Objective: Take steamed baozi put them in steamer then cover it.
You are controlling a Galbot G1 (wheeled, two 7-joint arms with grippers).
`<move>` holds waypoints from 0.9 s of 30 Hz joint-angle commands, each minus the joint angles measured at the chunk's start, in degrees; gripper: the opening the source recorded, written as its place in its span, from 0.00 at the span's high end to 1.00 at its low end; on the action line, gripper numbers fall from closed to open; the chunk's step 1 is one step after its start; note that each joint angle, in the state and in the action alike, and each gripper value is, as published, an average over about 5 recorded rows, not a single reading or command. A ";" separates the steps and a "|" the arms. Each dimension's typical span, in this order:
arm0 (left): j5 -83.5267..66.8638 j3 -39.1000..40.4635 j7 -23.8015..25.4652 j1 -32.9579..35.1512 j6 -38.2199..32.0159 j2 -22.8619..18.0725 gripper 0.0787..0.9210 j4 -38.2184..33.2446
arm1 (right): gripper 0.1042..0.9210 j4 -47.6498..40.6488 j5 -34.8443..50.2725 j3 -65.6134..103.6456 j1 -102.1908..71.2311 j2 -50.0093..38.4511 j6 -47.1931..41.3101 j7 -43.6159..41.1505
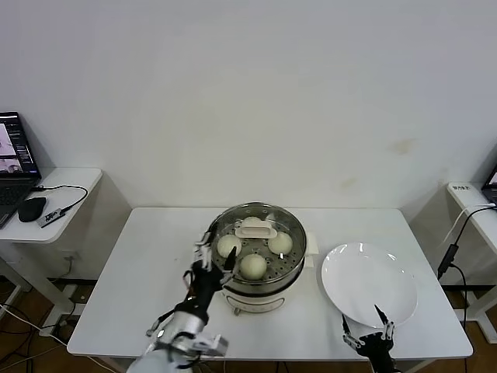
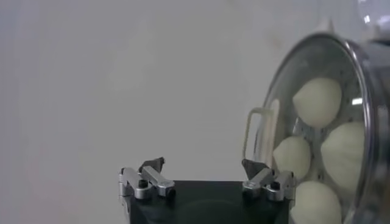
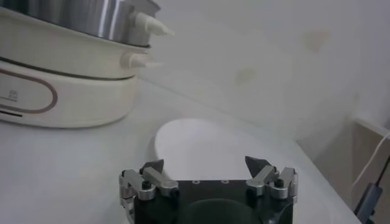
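Observation:
The steamer (image 1: 260, 272), a shiny steel pot on a cream base, stands mid-table with the clear glass cover (image 1: 291, 229) resting on it. The cover's cream handle (image 1: 256, 229) sits at its centre. Several baozi (image 1: 253, 266) show through the glass on the perforated tray. My left gripper (image 1: 215, 260) hangs open and empty at the steamer's left rim. In the left wrist view it (image 2: 203, 165) is apart from the cover (image 2: 341, 61), with the handle (image 2: 259, 131) and baozi (image 2: 317, 100) beyond. My right gripper (image 1: 365, 325) waits open by the table's front edge.
An empty white plate (image 1: 369, 284) lies right of the steamer, just ahead of my right gripper (image 3: 205, 165); the plate (image 3: 225, 146) and steamer base (image 3: 61, 91) show in the right wrist view. A side table with laptop (image 1: 15, 167) and mouse (image 1: 31, 208) stands at the left.

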 commanded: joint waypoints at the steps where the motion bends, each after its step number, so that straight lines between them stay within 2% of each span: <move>1: -55.01 -19.29 -13.76 17.50 -15.81 0.03 0.12 -0.06 | 0.12 1.92 2.16 -1.33 -1.94 -1.88 1.41 -0.22; 6: -68.44 -20.00 -16.59 22.23 -19.01 -1.29 0.12 5.70 | 0.12 3.72 4.77 -2.26 -3.42 -3.13 1.16 -0.61; 14: -69.56 -19.94 -17.96 23.71 -27.36 -3.12 0.12 12.85 | 0.12 6.72 10.90 -4.31 -6.45 -6.24 -0.51 -0.81; 20: -69.37 -19.41 -17.09 24.00 -28.28 -3.44 0.12 14.43 | 0.12 8.75 16.92 -6.95 -7.22 -7.00 -2.99 -0.19; 27: -68.93 -17.93 -17.08 23.63 -27.01 -3.32 0.12 14.62 | 0.12 9.93 16.97 -8.73 -7.28 -6.90 -6.22 2.35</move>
